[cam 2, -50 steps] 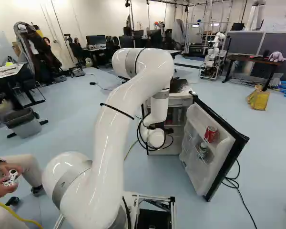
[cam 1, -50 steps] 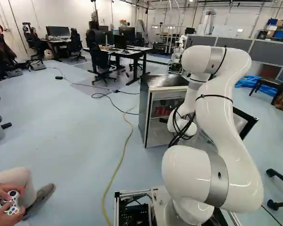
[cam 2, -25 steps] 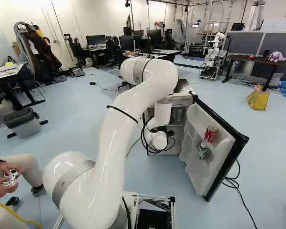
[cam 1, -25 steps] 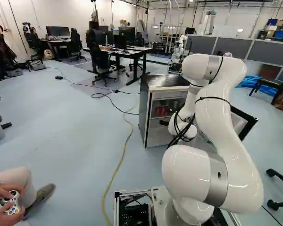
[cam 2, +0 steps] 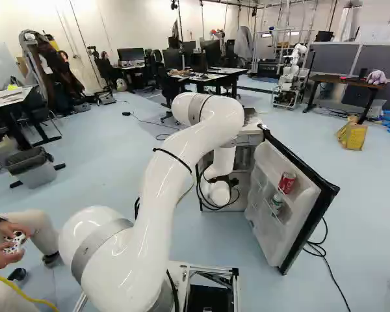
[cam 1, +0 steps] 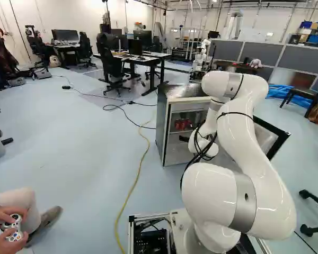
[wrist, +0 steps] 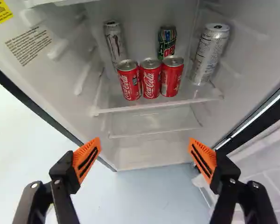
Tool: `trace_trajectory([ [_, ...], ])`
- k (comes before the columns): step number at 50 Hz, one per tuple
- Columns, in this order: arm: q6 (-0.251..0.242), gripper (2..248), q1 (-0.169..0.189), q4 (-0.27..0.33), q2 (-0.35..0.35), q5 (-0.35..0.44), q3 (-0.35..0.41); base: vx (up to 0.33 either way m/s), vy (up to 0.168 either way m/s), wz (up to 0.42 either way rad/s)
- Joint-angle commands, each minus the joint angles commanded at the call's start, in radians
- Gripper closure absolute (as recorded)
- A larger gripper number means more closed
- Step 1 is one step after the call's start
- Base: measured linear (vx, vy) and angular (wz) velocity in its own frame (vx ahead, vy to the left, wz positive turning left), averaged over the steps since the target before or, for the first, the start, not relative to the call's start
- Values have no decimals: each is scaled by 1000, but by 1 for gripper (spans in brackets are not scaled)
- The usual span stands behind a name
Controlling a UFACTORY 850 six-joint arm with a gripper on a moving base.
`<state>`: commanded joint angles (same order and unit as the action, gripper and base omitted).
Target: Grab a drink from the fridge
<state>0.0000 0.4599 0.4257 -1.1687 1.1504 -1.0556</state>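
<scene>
Part of my gripper (cam 1: 184, 138) shows dark before the opened fridge (cam 1: 167, 124) in the left base view. From the wrist, the gripper (wrist: 145, 144) stands wide open, nothing between its orange pads. Ahead of it, three red cans (wrist: 150, 78) stand in a row along the front of a fridge shelf (wrist: 154, 106). Behind them are a slim silver can (wrist: 114, 42) and a green-and-red can (wrist: 167, 42); a tall silver can (wrist: 210, 53) stands beside the row. The swung-out door (cam 2: 263, 237) holds a red can (cam 2: 287, 182) and a greenish can (cam 2: 277, 203).
Fridge side walls (wrist: 60, 88) flank the shelf. The open door reaches out to the arm's right. A cable (cam 1: 139, 172) lies on the floor left of the fridge. A person's hands with a controller (cam 1: 13, 227) are at the left. Another robot (cam 2: 290, 75) stands farther back.
My arm's raised elbow has sunk, shifting left in the left base view and right in the right base view; its wrist part has shifted slightly. The base, fridge and door have stayed put.
</scene>
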Motion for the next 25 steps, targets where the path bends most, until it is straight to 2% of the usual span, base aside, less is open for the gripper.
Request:
trace_trajectory([
  [25, 0, 3, -6, 0, -57, 45, -98, 0, 0, 0],
])
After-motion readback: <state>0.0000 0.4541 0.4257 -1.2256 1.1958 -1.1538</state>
